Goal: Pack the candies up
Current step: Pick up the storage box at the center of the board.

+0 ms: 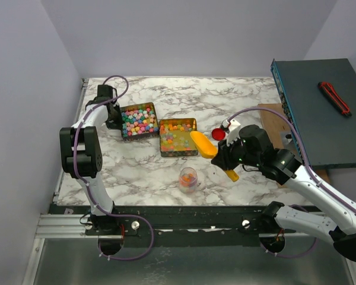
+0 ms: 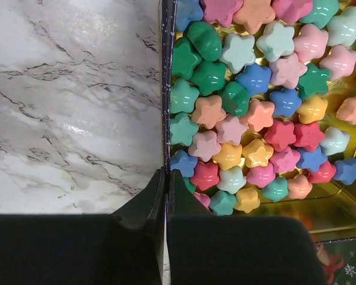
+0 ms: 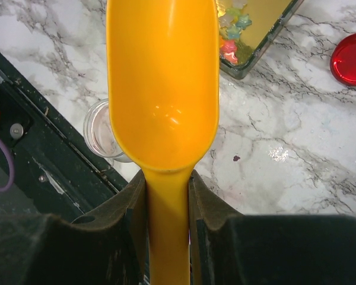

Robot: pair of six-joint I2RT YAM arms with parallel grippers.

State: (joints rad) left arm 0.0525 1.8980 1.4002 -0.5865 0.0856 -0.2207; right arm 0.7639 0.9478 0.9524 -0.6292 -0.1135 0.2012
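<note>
Pastel star candies [image 1: 137, 119] fill the left tin [image 1: 123, 134]. Glossy jelly candies [image 1: 177, 138] lie in the right tin [image 1: 178, 153]. A small clear jar [image 1: 188, 179] holding a few candies stands in front of the tins. My left gripper [image 1: 114, 118] is shut on the left tin's wall [image 2: 164, 89], with the pastel candies [image 2: 243, 107] just to its right. My right gripper [image 1: 226, 162] is shut on the handle of the yellow-orange scoop [image 3: 163, 77]. The scoop is empty and hovers between the jar [image 3: 101, 133] and the jelly tin [image 3: 258, 41].
The round red jar cap [image 1: 218, 134] lies right of the jelly tin and shows in the right wrist view [image 3: 351, 59]. A dark raised panel [image 1: 320, 119] with a red-black tool [image 1: 334, 98] and a wooden board [image 1: 272, 116] stand at the right. The black front rail [image 1: 184, 217] runs close in front of the jar.
</note>
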